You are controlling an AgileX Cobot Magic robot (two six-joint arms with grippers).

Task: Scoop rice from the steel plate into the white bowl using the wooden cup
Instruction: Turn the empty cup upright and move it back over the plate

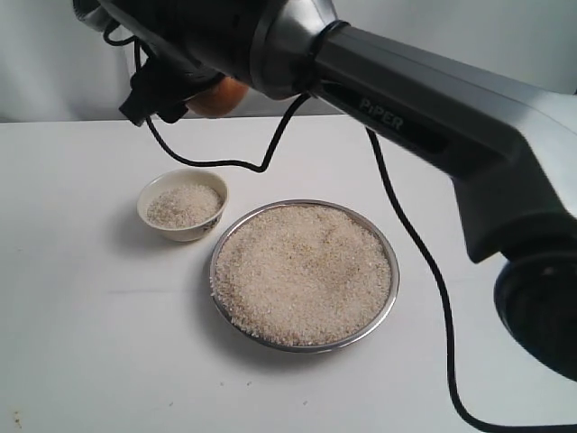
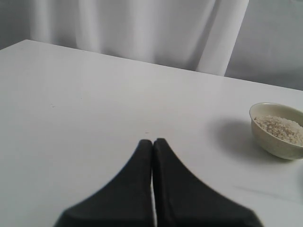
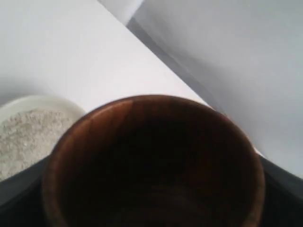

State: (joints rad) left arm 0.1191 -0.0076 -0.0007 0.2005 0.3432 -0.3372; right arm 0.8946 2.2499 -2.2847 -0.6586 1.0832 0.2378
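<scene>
The steel plate (image 1: 386,307) sits mid-table, heaped with rice (image 1: 302,271). To its left stands the white bowl (image 1: 183,206), partly filled with rice (image 1: 184,206); it also shows in the left wrist view, white bowl (image 2: 274,142), and in the right wrist view, white bowl (image 3: 42,104). My right gripper (image 1: 194,95) hangs above and behind the bowl, shut on the wooden cup (image 1: 219,97). The wooden cup (image 3: 151,161) fills the right wrist view, its dark inside showing no rice. My left gripper (image 2: 152,142) is shut and empty over bare table, left of the bowl.
The right arm (image 1: 433,117) stretches across the upper scene from the right, and its black cable (image 1: 424,262) trails over the table right of the plate. A white curtain (image 2: 142,28) backs the table.
</scene>
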